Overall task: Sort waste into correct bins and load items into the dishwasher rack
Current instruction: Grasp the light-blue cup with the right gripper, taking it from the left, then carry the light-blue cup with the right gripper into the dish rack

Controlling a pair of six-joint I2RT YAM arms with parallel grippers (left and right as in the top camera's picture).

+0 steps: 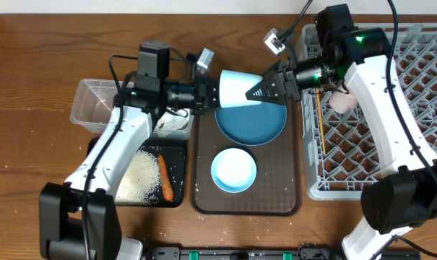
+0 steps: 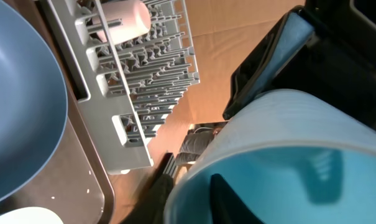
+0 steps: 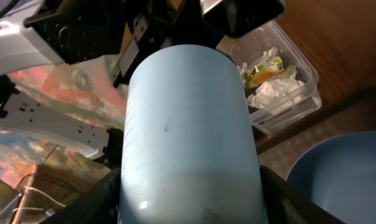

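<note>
Large grey lattice dishwasher rack holds pink cup already; round blue plate, white bowl wait on brown tray. Light blue smooth cup mid-air over plate: right gripper jaws clamp base, left gripper at rim, grip unclear. Orange carrot, rice grains binned in black tray

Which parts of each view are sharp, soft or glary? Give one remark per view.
Overhead: even light, everything sharp, the light blue cup bright. Left wrist: the cup's rim, close to the lens, looks soft, while the dishwasher rack behind is crisp. Right wrist: the cup fills the frame, with a pale sheen low on its side; the clear tub behind stays readable.
</note>
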